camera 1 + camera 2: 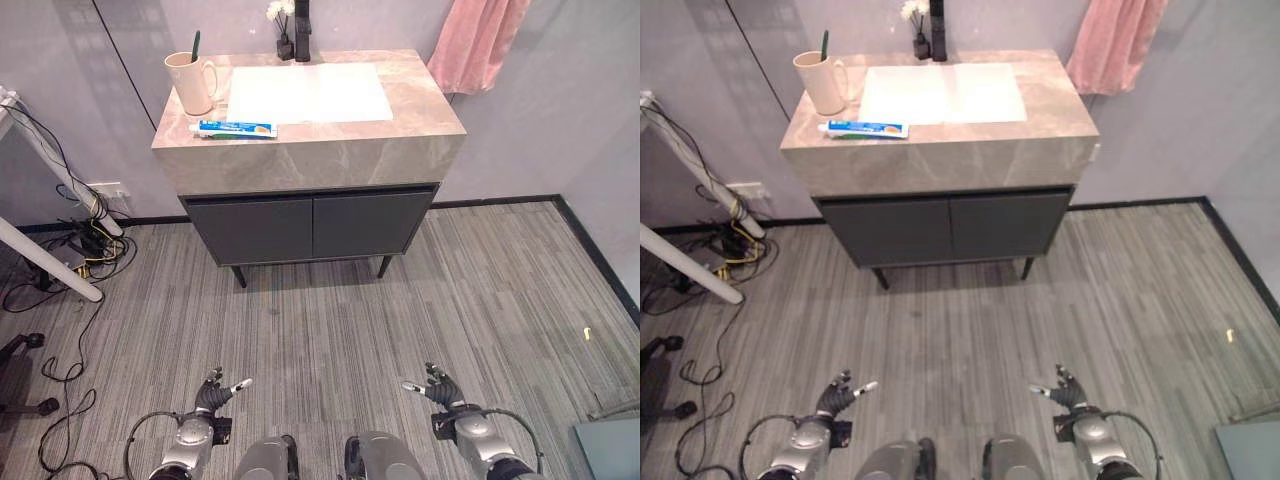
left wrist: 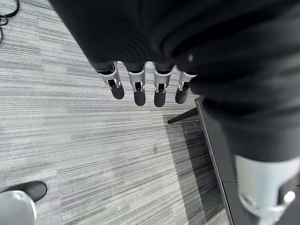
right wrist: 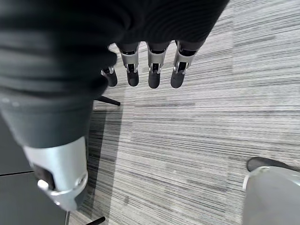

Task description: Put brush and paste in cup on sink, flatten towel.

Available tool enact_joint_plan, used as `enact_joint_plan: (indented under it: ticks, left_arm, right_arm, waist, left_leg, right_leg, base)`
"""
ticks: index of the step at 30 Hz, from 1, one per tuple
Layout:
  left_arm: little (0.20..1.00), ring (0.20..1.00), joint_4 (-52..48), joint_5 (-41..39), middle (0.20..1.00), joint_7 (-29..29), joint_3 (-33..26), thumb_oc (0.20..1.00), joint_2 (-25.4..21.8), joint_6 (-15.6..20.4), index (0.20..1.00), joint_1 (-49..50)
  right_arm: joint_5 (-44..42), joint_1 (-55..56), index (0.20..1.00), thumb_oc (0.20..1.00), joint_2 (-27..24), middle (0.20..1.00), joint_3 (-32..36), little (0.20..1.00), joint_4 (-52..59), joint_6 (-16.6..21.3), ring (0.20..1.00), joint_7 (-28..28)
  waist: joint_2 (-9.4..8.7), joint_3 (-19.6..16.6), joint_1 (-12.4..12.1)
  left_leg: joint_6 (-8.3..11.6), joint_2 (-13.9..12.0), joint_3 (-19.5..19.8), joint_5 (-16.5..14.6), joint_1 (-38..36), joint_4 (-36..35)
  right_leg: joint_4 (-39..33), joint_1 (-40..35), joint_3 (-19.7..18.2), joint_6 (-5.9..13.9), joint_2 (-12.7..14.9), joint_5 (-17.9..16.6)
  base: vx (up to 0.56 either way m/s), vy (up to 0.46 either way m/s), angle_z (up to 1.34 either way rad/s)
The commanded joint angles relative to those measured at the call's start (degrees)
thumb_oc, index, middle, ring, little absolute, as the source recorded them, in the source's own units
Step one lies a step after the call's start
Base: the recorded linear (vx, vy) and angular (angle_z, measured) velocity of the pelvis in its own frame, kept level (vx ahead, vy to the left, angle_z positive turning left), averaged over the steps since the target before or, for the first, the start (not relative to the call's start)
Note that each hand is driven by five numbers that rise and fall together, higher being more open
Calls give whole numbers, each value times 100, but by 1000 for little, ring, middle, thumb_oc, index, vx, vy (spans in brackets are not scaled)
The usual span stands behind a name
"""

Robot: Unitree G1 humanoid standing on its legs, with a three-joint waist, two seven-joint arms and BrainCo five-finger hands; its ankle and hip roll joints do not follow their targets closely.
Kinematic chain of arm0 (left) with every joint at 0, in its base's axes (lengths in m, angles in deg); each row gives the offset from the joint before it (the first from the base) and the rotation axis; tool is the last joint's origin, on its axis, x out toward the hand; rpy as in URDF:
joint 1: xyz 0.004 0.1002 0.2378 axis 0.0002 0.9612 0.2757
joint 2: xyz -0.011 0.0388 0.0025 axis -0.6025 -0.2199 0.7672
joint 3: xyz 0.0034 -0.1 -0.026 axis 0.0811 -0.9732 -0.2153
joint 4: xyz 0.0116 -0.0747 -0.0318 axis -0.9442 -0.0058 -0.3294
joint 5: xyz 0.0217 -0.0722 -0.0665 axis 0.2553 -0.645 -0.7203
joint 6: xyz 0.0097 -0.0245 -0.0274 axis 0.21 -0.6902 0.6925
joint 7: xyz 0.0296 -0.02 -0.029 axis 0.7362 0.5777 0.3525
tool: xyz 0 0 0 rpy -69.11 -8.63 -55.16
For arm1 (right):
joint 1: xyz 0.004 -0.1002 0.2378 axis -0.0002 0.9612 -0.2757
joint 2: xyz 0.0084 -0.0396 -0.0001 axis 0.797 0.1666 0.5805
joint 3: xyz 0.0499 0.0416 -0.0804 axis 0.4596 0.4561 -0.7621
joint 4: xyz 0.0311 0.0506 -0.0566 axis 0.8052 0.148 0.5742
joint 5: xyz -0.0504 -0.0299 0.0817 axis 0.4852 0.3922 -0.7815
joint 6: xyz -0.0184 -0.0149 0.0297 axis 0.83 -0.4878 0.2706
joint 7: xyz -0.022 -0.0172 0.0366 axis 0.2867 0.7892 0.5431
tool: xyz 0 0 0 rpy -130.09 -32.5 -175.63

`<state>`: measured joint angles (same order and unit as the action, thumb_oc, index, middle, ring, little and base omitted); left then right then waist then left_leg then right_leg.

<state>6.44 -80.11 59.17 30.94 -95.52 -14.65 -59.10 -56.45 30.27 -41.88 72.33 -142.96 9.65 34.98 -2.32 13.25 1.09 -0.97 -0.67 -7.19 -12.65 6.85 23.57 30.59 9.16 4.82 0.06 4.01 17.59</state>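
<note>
Both hands (image 1: 215,395) (image 1: 440,390) hang empty, fingers relaxed; eye views show paste (image 1: 236,129) beside cup (image 1: 192,82).

cup (image 1: 190,82) cream | towel (image 1: 478,42) pink | brush (image 1: 195,44) seemingly green | floor (image 1: 330,320) grey-striped

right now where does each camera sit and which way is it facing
Left eye: on the head, looking down at the sink, cup, paste, towel; left hand and right hand low, open.
Right eye: same scene, slightly shifted.
Left wrist: along its open fingers at floor and cabinet.
Right wrist: along its fingers at floor.
Both wrist views share the striped floor.
</note>
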Motion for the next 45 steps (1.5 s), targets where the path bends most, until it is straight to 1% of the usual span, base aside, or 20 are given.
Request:
enact_joint_plan:
  ticks: [1, 8, 9, 12, 20, 24, 27, 29, 32, 33, 34, 37, 38, 40, 41, 43, 44, 45]
  left_arm:
    - [1000, 1000, -97, -18, 1000, -32, 5, 1000, -97, 256, 1000, -10]
    - [1000, 1000, -72, -41, 1000, 2, -44, 1000, -113, 256, 1000, -24]
    - [1000, 1000, 15, -44, 1000, 44, -70, 1000, -88, 248, 1000, -27]
    - [1000, 1000, 163, -37, 1000, 75, -77, 1000, -52, 238, 1000, -61]
    - [1000, 1000, 202, 4, 1000, 35, -38, 1000, -41, 215, 1000, -38]
    - [1000, 1000, 203, -4, 1000, 28, -13, 1000, -30, 220, 1000, -32]
    - [1000, 1000, 146, -359, 1000, -57, -98, 1000, 21, 207, 1000, 1]
    - [1000, 1000, 101, -277, 1000, -61, -62, 1000, 8, 206, 1000, 0]
    - [1000, 1000, 190, -188, 1000, -88, 17, 1000, 18, 186, 1000, -56]
    - [1000, 1000, 191, -202, 1000, -91, 18, 1000, 25, 187, 1000, -53]
    - [1000, 1000, 243, -232, 1000, -93, 4, 1000, 43, 175, 1000, -70]
    - [1000, 1000, 304, -234, 1000, -81, -9, 1000, 50, 164, 1000, -90]
    - [1000, 1000, 368, -221, 1000, -77, -2, 1000, 62, 152, 1000, -116]
    - [1000, 1000, 405, -133, 1000, -120, 75, 1000, 48, 137, 1000, -121]
    - [1000, 1000, 398, -68, 1000, -146, 117, 1000, 29, 127, 1000, -122]
    - [1000, 1000, 403, -33, 1000, -157, 169, 1000, -28, 113, 1000, -172]
    - [1000, 1000, 383, -50, 1000, -143, 209, 1000, -52, 116, 1000, -243]
    - [1000, 1000, 398, -60, 1000, -123, 229, 1000, -54, 116, 1000, -304]
  right_arm:
    - [-209, -101, 1000, 1000, -74, 1000, 82, 1000, 10, 323, 1000, -19]
    - [-105, -123, 1000, 1000, -81, 1000, 66, 1000, -123, 304, 1000, -2]
    - [53, -144, 1000, 1000, -69, 1000, 78, 1000, -250, 278, 1000, 128]
    - [43, -186, 1000, 1000, -18, 1000, 66, 1000, -372, 251, 1000, 147]
    - [169, -159, 1000, 1000, -60, 1000, -28, 1000, -234, 218, 1000, 121]
    - [27, -154, 1000, 1000, -41, 1000, 30, 1000, -248, 230, 1000, 139]
    - [-53, -159, 1000, 1000, -12, 1000, 22, 1000, -264, 209, 1000, 108]
    - [-32, -167, 1000, 1000, -17, 1000, -12, 1000, -227, 200, 1000, 91]
    - [-16, -192, 1000, 1000, -59, 1000, -66, 1000, -153, 197, 1000, 44]
    - [-9, -183, 1000, 1000, -74, 1000, -63, 1000, -138, 193, 1000, 45]
    - [3, -184, 1000, 1000, -107, 1000, -69, 1000, -89, 187, 1000, 38]
    - [51, -185, 1000, 1000, -127, 1000, -86, 1000, -87, 180, 1000, 60]
    - [93, -201, 1000, 1000, -137, 1000, -89, 1000, -150, 174, 1000, 83]
    - [154, -223, 1000, 1000, -159, 1000, -97, 1000, -235, 149, 1000, 113]
    - [168, -231, 1000, 1000, -181, 1000, -98, 1000, -252, 143, 1000, 107]
    - [150, -222, 1000, 1000, -226, 1000, -84, 1000, -208, 156, 1000, 122]
    - [140, -226, 1000, 1000, -273, 1000, -86, 1000, -158, 167, 1000, 139]
    - [153, -240, 1000, 1000, -305, 1000, -108, 1000, -117, 164, 1000, 144]
  waist:
    - [-12, -375, 13]
    - [1, -393, 18]
    - [8, -411, 11]
    - [1, -418, -1]
    - [-10, -420, -5]
    - [1, -427, -19]
    - [24, -438, -34]
    - [40, -452, -32]
    - [88, -472, -5]
    - [91, -478, 2]
    - [115, -487, 21]
    - [129, -487, 26]
    - [152, -491, 28]
    - [171, -521, 35]
    - [163, -528, 31]
    - [148, -445, 33]
    - [142, -316, 12]
    - [135, -242, 35]
  left_leg:
    - [66, -67, -105, -124, -63, 254]
    - [49, -40, -100, -135, -11, 260]
    - [47, -34, -106, -131, -36, 227]
    - [47, -25, -100, -121, -74, 193]
    - [61, -32, -106, -56, -154, 62]
    - [74, -28, -88, 6, -194, -17]
    - [83, -14, -59, 100, -251, -163]
    - [93, -8, -56, 154, -287, -262]
    - [112, 10, -61, 365, -335, -603]
    - [112, 17, -52, 381, -339, -649]
    - [124, 15, -35, 486, -351, -810]
    - [134, 14, -23, 572, -348, -944]
    - [172, -4, -8, 671, -368, -1087]
    - [235, -39, 21, 765, -372, -1187]
    - [285, -66, 32, 816, -325, -1117]
    - [522, -179, 169, 1281, 101, -562]
    - [631, -183, 274, 1576, 340, -143]
    - [680, -159, 351, 1670, 515, 202]
  right_leg:
    - [-300, -60, 82, 625, 344, -898]
    - [-278, -8, 85, 616, 353, -881]
    - [-300, -32, 94, 609, 346, -867]
    - [-323, -70, 89, 605, 341, -874]
    - [-434, -145, 102, 596, 322, -914]
    - [-510, -196, 109, 580, 290, -937]
    - [-658, -273, 123, 568, 265, -999]
    - [-723, -303, 119, 564, 253, -1029]
    - [-898, -302, 126, 562, 223, -1118]
    - [-923, -297, 128, 561, 230, -1137]
    - [-977, -270, 120, 525, 208, -1153]
    - [-1052, -250, 122, 494, 184, -1164]
    - [-1138, -251, 161, 475, 157, -1191]
    - [-1298, -266, 213, 463, 123, -1233]
    - [-1393, -315, 229, 438, 90, -1229]
    - [-1653, -486, 258, 317, -11, -1276]
    - [-1711, -542, 288, 249, -44, -1297]
    - [-1768, -585, 327, 205, -58, -1312]
  base:
    - [0, 0, 0]
    - [0, 0, 0]
    - [0, 0, 0]
    - [0, 0, 0]
    - [0, 0, 0]
    - [-1, -20, -1]
    - [-4, -36, 3]
    - [-6, -17, -1]
    - [-12, -12, -1]
    - [-31, -52, 0]
    - [-17, -37, 1]
    - [-10, -56, 0]
    - [5, -94, -1]
    - [22, -106, 3]
    - [48, -154, 6]
    - [12, -191, 9]
    - [-41, -173, 36]
    - [-41, -112, 51]
